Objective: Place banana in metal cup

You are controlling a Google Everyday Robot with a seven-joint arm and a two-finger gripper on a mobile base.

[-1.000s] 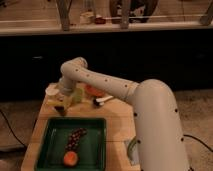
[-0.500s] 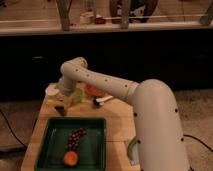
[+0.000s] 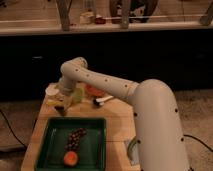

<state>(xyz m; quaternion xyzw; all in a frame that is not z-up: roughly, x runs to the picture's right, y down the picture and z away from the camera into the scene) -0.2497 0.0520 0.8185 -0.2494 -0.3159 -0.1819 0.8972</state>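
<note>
My white arm reaches from the lower right across the wooden table (image 3: pixel 117 117) to its far left. The gripper (image 3: pixel 64 104) hangs below the wrist, some way above the table's left part. The banana (image 3: pixel 54 103), a small yellow piece with a dark tip, lies near the gripper; I cannot tell whether it is held. A dull yellow-green thing (image 3: pixel 76 95) stands just to the right of the gripper and is partly hidden by the wrist.
A green tray (image 3: pixel 95 150) at the front holds dark grapes (image 3: pixel 75 138) and a round orange fruit (image 3: pixel 70 158). A white plate (image 3: pixel 51 90) sits far left, with an orange-red bowl (image 3: pixel 95 92) and a white utensil (image 3: pixel 103 100) behind the arm.
</note>
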